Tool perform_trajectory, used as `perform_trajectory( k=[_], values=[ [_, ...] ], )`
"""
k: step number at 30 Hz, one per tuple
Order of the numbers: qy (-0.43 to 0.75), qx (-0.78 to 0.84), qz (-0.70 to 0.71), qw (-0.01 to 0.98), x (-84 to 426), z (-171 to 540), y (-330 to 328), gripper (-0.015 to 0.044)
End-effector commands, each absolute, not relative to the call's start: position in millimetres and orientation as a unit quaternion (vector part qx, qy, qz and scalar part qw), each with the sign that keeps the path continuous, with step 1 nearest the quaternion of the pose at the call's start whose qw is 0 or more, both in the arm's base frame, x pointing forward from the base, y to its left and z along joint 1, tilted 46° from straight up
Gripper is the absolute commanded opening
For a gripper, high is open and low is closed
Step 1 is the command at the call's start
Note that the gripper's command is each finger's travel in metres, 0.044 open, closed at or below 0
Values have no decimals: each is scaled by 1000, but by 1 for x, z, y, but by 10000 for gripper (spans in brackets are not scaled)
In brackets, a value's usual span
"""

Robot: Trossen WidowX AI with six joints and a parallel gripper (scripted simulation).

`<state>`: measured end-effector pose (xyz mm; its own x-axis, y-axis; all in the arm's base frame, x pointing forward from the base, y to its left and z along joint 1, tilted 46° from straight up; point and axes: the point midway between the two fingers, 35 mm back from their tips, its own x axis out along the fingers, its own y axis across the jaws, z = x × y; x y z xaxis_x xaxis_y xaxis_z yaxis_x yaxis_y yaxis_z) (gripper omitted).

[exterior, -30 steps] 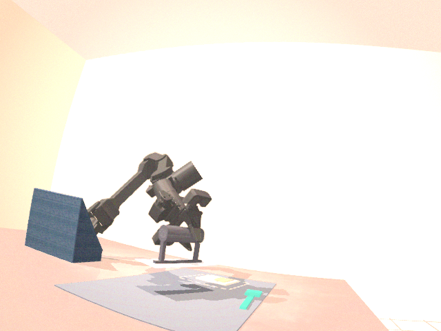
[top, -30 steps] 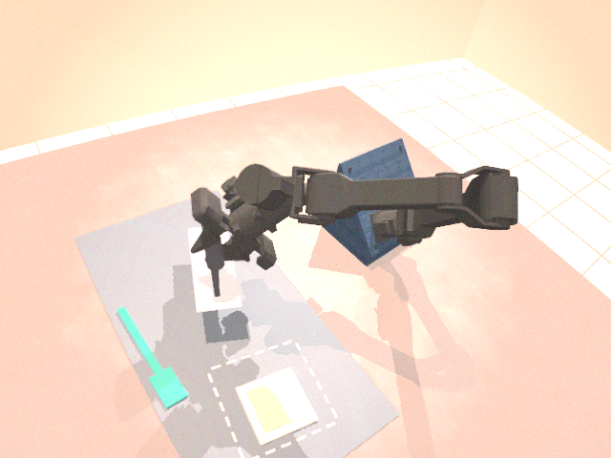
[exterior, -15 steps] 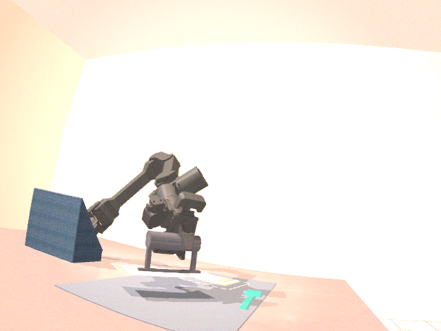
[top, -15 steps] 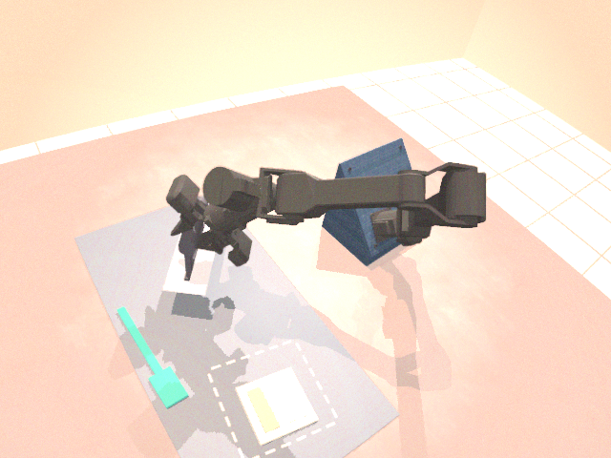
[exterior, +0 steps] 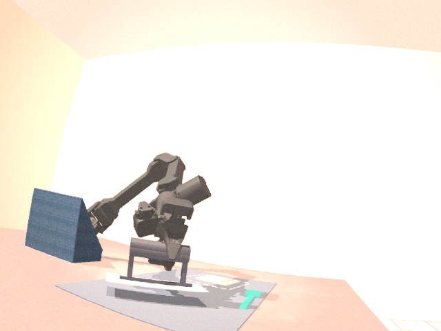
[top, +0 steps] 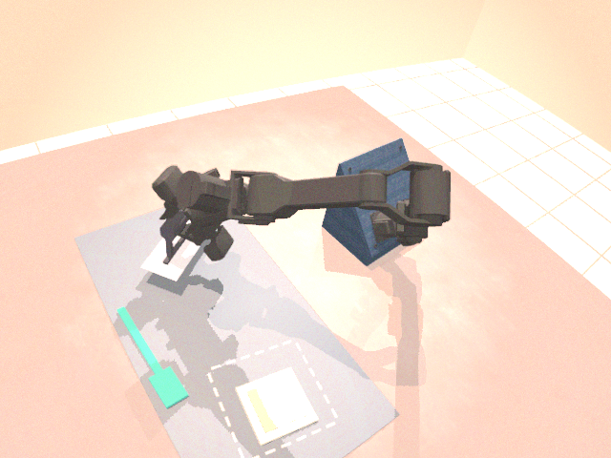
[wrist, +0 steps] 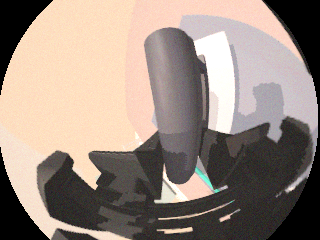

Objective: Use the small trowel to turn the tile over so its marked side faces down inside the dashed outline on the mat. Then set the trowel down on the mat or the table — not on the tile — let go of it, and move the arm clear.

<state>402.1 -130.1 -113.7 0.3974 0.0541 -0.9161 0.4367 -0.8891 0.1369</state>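
My gripper point(top: 181, 222) point(exterior: 173, 252) point(wrist: 181, 150) is shut on the dark round handle of the trowel point(top: 155, 264) point(exterior: 147, 249) point(wrist: 172, 80). The trowel's flat white blade hangs low above the far part of the grey mat point(top: 106, 260) point(exterior: 83, 289), slightly tilted, with its shadow below. The square tile point(top: 291, 399) point(exterior: 208, 278) lies flat inside the dashed outline point(top: 300, 346), apart from the trowel. Its upper face looks white, with a pale yellow patch near one side in the top view; no clear mark can be made out. Its underside is hidden.
A teal tool point(top: 167, 386) point(exterior: 253, 293) with a long thin handle and a square head lies along the mat's edge, beside the outline. A blue wedge-shaped block point(top: 345, 231) point(exterior: 53, 224) stands at the arm's base.
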Motion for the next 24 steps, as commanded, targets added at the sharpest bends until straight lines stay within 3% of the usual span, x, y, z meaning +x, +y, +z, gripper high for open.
perform_trajectory(
  k=[1, 24],
  values=[
    [134, 815, -533, 182, 406, -114, -138, 0],
    [134, 815, -533, 182, 405, -130, -122, 0]
  ],
)
